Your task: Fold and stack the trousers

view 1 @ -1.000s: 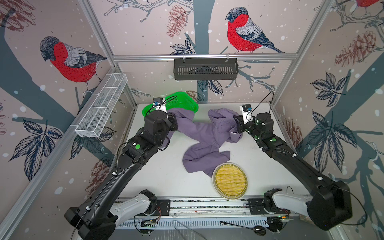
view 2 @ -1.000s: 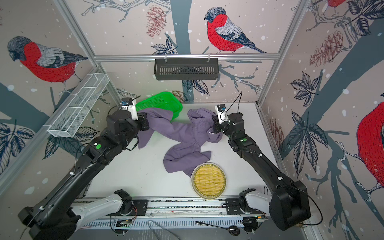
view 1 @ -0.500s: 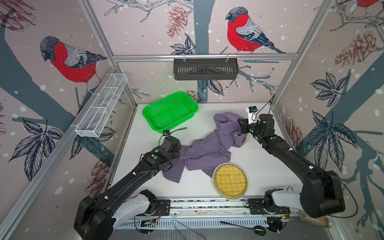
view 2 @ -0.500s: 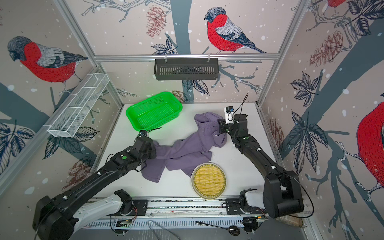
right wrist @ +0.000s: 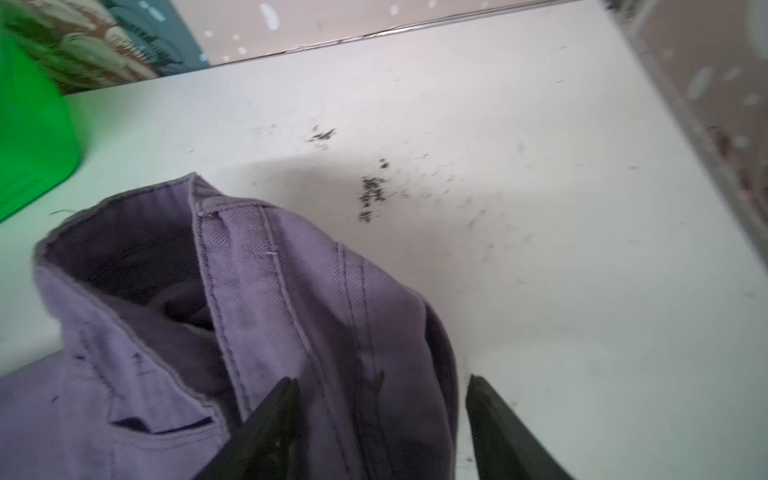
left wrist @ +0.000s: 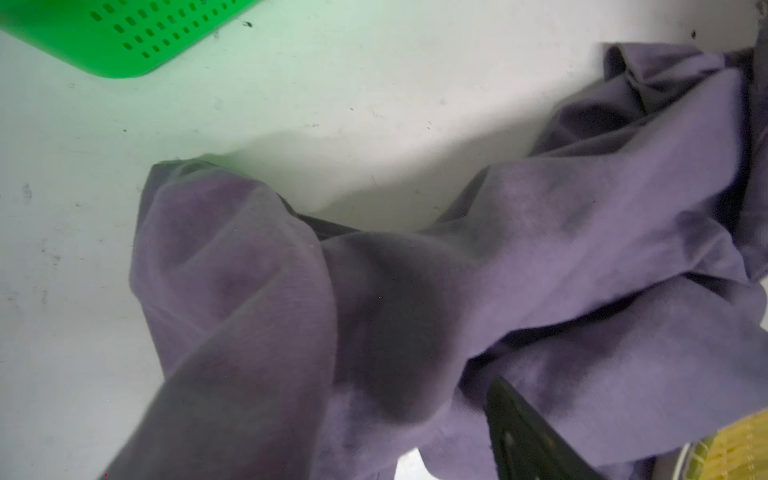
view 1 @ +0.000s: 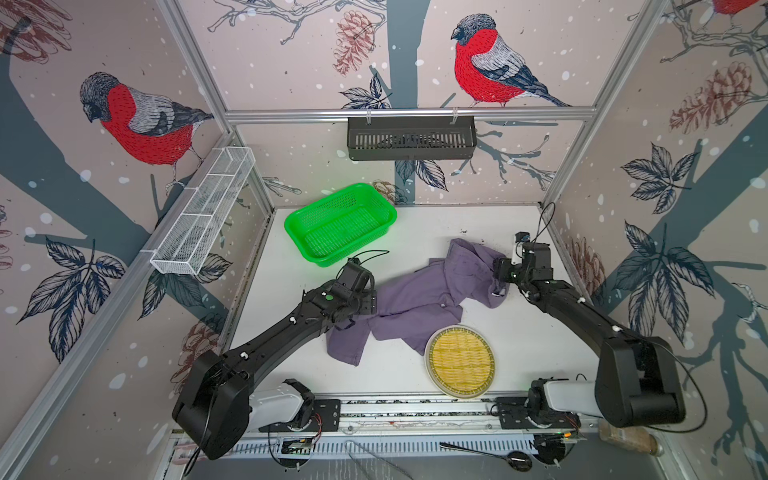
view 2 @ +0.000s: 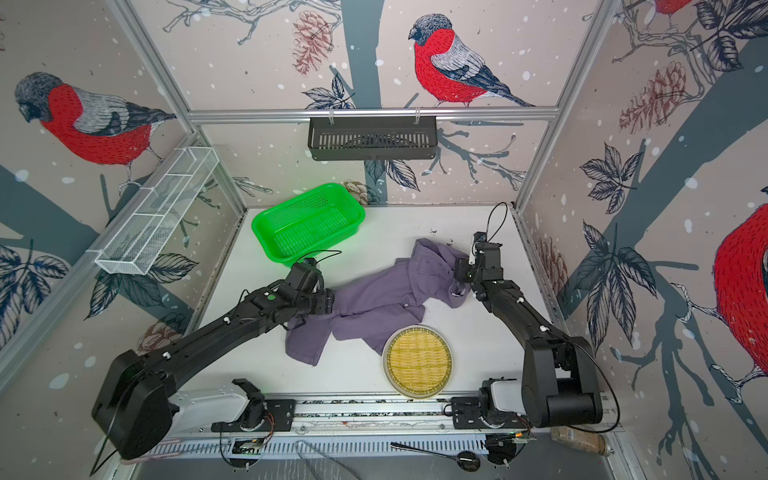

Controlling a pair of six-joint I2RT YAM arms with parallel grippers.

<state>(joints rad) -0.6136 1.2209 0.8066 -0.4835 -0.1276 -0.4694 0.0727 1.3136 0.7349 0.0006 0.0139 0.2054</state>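
Right wrist view: right claw (right wrist: 381, 379) released astride trousers (right wrist: 270, 291) edge, bare table (right wrist: 561, 249) beyond; top views: left claw (view 1: 370, 301) unclear.

The trousers (view 1: 419, 299) lie crumpled across the middle of the table (view 1: 436, 232), waistband end to the rear right, a leg trailing to the front left. The round woven tray (view 1: 460, 360) sits just in front of them, right of centre, its rear edge touching the cloth, while the basket (view 1: 328, 257) stands behind them at the rear left, clear of the cloth. The left gripper (view 1: 368, 302) is at the trousers' left end, the right gripper (view 1: 500, 275) at their right end, with a wire rack (view 1: 203, 212) up on the left wall and a slotted shelf (view 1: 411, 139) on the back wall.
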